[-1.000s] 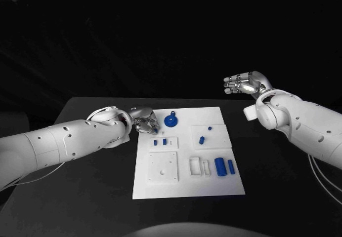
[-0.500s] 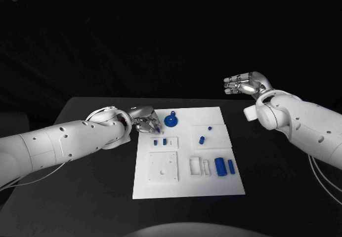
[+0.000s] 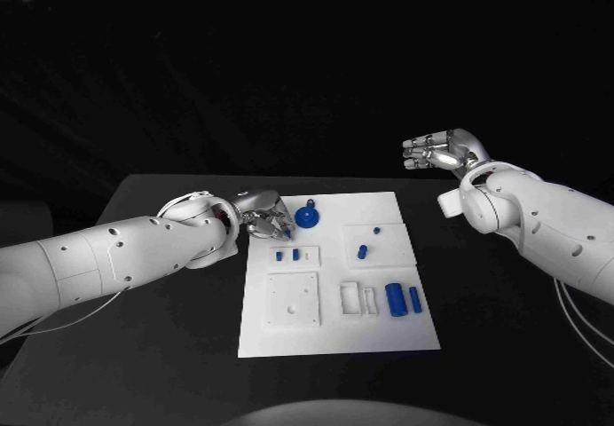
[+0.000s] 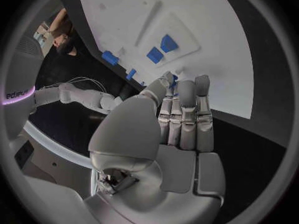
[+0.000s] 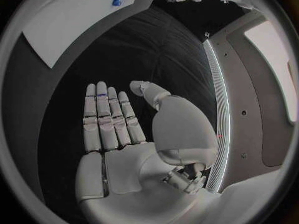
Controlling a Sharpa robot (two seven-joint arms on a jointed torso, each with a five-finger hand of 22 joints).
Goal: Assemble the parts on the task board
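Two hands: left hand (image 3: 265, 218) at task board (image 3: 384, 206) edge, right hand (image 3: 439, 149) raised.

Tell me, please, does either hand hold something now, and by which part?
The right hand holds nothing, fingers apart. The left hand seems to pinch a small blue part at its fingertips; which part of it cannot be told.

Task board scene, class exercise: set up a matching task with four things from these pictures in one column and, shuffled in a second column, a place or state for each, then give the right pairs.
Things:
1. left hand
2. right hand
3. round blue part
4. two long blue parts

Places or states:
A. raised off to the side of the table, fingers straight, holding nothing
B. lying at the far end of the task board
C. at the board's far left edge, fingertips down
D. side by side in the board's near right part

Pairs: 1-C, 2-A, 3-B, 4-D
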